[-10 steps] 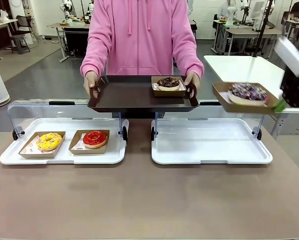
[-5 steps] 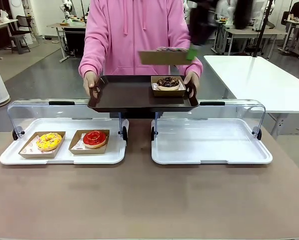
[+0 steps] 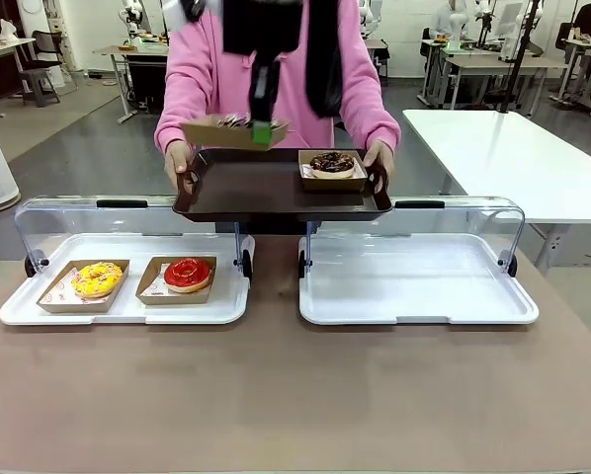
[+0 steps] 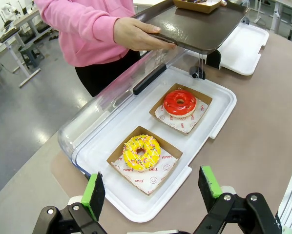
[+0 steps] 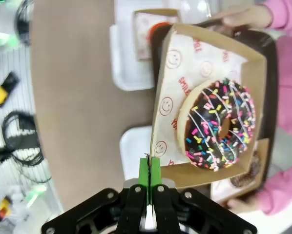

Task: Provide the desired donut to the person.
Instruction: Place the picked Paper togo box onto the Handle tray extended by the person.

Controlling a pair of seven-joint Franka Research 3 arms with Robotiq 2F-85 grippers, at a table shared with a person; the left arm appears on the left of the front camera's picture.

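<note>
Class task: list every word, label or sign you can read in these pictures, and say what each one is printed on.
"YUMMY" and "SMILE", with smiley faces: paper liner under the yellow donut.
Red print and smileys on the liner under the sprinkled donut: too sideways to read.
Print under the red donut: too small.

Chocolate-iced ring donut w/ multicolour sprinkles [image 5: 218,124]: sits in open brown cardboard tray w/ smiley-print paper liner [image 5: 177,73], held level in air above left part of dark brown serving tray [image 3: 266,193].

Person in pink zip-up hoodie [image 3: 276,69]: stands at far side of tabletop, both hands on serving tray handles, tray held level at waist.
</note>
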